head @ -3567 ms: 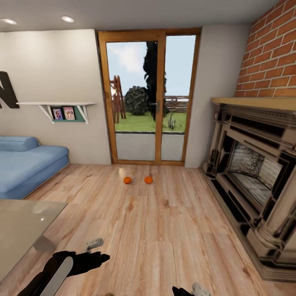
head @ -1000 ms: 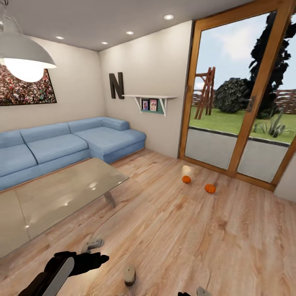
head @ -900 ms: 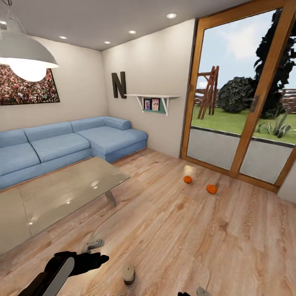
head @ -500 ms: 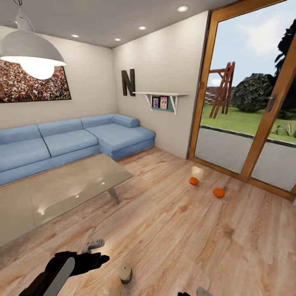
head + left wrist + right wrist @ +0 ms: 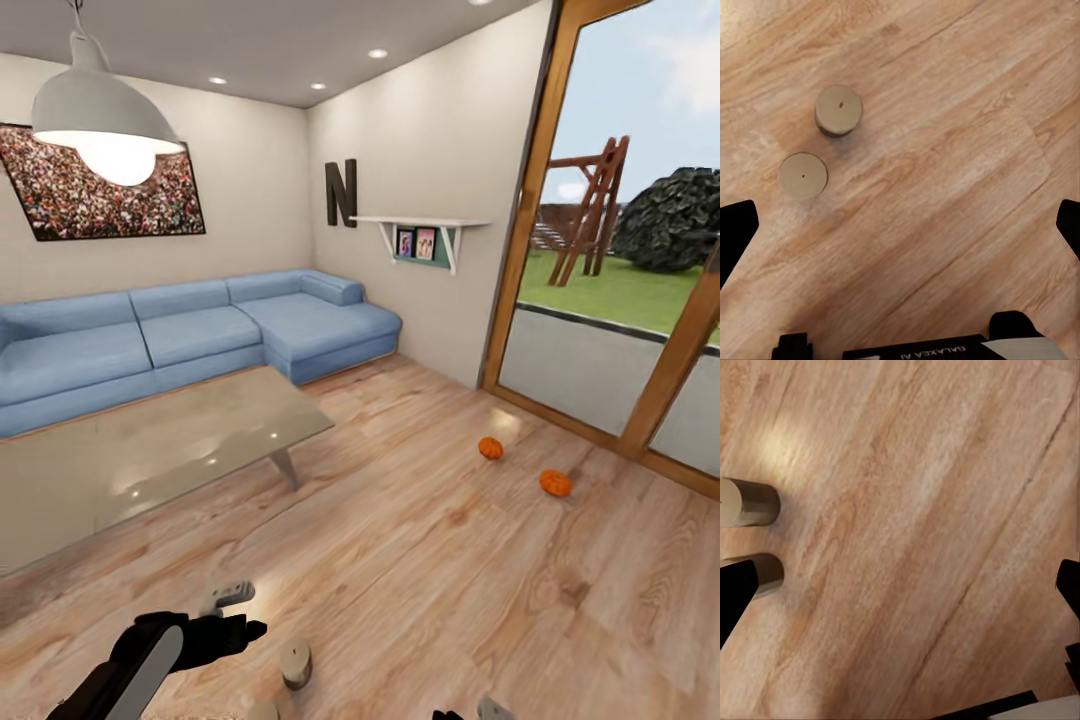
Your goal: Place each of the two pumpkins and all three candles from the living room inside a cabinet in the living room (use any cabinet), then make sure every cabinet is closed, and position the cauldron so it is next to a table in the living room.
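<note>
Head view: two pumpkins lie on the wood floor at centre right, one nearer the wall, the other nearer the glass door; they are near each other but apart. The coffee table occupies the left middle of the frame, with the blue sofa behind it. A candle stands upright on the floor at lower centre, just beside the left gripper, and the top of a second candle shows at the bottom edge. No cabinet or cauldron can be identified.

Left wrist view: both candles sit at upper left of the frame, one above the other, close together but not touching. The left gripper is released; its dark fingertips stand wide at the frame's two sides with only floor between them.

Right wrist view: the two candles and lie at the left edge. The right gripper is likewise spread wide and holds nothing.

Judgement: nothing is collected yet; the step in hand appears to be positioning for a first pickup. To do it well, bring the base to rest first, centre one candle between the left fingers, descend vertically, and close on the sides without nudging its neighbour over.
</note>
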Tool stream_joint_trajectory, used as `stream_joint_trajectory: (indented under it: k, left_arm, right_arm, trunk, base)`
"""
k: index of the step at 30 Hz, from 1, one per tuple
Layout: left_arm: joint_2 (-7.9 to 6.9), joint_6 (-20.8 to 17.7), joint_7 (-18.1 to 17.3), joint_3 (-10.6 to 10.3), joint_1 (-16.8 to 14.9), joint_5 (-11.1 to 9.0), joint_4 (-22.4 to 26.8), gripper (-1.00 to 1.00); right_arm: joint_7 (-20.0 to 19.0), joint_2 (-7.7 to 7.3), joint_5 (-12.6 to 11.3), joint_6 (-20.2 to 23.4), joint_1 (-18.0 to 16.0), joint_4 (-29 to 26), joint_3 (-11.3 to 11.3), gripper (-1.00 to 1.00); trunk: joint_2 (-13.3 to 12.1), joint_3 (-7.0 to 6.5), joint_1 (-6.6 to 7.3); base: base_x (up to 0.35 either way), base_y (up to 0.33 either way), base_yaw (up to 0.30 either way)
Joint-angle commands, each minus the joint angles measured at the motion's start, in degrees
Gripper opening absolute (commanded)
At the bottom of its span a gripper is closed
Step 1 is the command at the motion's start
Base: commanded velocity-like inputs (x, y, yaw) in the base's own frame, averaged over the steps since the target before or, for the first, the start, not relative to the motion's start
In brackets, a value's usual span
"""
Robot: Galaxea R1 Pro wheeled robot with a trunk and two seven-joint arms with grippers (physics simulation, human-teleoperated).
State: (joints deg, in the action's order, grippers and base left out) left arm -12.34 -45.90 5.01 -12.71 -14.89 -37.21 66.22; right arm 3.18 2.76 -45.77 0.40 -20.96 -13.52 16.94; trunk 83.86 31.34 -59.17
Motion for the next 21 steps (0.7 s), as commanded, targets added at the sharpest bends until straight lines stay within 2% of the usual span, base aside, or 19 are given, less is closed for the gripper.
stream_joint_trajectory:
  k: [1, 7, 14, 21]
  left_arm:
    - [-0.05, -0.16, 0.53, -0.23, -0.05, -0.58, 0.08, 1.0]
    - [-0.05, -0.16, 0.53, -0.85, -0.05, -0.58, 0.06, 1.0]
    - [-0.05, -0.16, 0.53, -0.91, -0.05, -0.58, 0.05, 1.0]
    - [-0.05, -0.16, 0.53, -0.92, -0.05, -0.58, 0.05, 1.0]
  right_arm:
    - [0.33, -0.04, -0.46, 0.04, -0.02, -0.1, 0.47, 1.0]
    - [0.33, -0.04, -0.46, 0.03, -0.02, -0.1, 0.54, 1.0]
    - [-0.27, -0.1, -0.46, -0.57, -0.04, -0.11, 0.66, 1.0]
    - [-0.19, -0.07, -0.46, -0.79, -0.02, -0.18, 0.72, 1.0]
  trunk:
    - [0.03, 0.13, -0.01]
    - [0.03, 0.56, -0.01]
    - [0.03, 1.06, -0.01]
    - [0.03, 1.18, -0.01]
  base:
    - [0.113, -0.264, 0.212]
    - [0.158, -0.185, 0.211]
    - [0.233, -0.028, 0.209]
    - [0.247, -0.022, 0.056]
